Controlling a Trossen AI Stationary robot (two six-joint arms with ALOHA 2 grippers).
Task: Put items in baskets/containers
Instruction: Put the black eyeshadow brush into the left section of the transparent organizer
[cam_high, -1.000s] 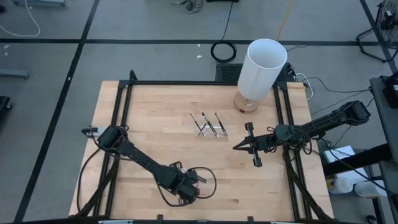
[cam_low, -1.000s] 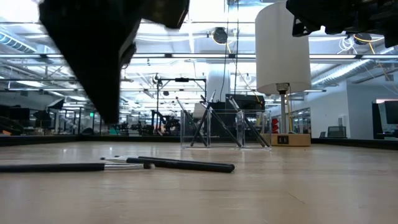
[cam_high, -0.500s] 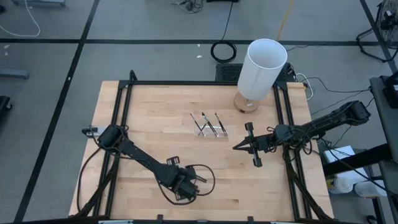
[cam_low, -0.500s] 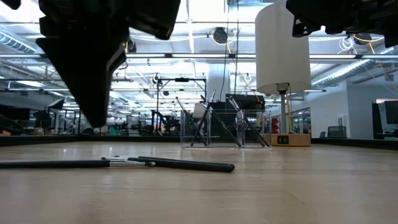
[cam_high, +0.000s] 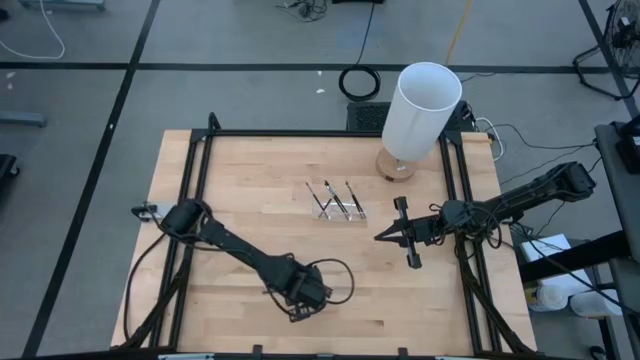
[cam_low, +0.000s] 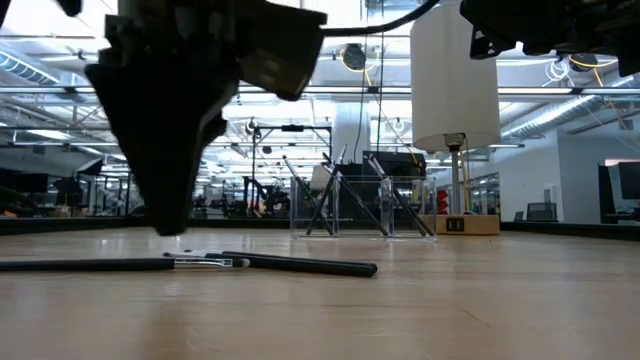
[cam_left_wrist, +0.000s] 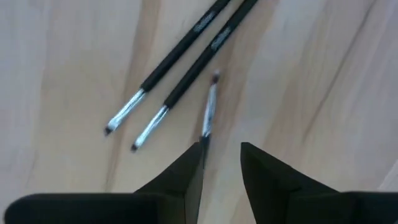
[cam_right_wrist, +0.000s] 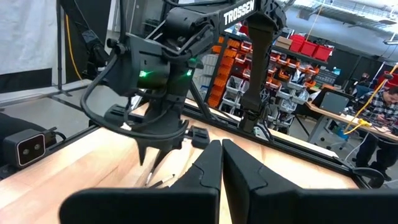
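Note:
Three thin dark sticks with silvery tips lie flat on the wood near the table's near edge: two (cam_left_wrist: 186, 50) side by side and a third (cam_left_wrist: 209, 106) running under one finger. In the low view they lie end to end (cam_low: 300, 265). My left gripper (cam_left_wrist: 221, 163) (cam_high: 303, 298) hangs open just above them, fingers pointing down (cam_low: 170, 228). The clear tray (cam_high: 338, 206) (cam_low: 360, 210) sits mid-table with several sticks leaning inside it. My right gripper (cam_high: 379, 237) (cam_right_wrist: 221, 155) waits shut to the tray's right, above the table.
A tall white cylinder (cam_high: 420, 105) (cam_low: 455, 75) on a round wooden base stands at the far right, beyond the tray. A black frame rail (cam_high: 195, 180) borders the table. Bare wood lies between the tray and the near edge.
My left gripper has come down toward the sticks on the wood, shifting a little toward the table's right and turning about its wrist. The sticks and the tray have stayed where they were.

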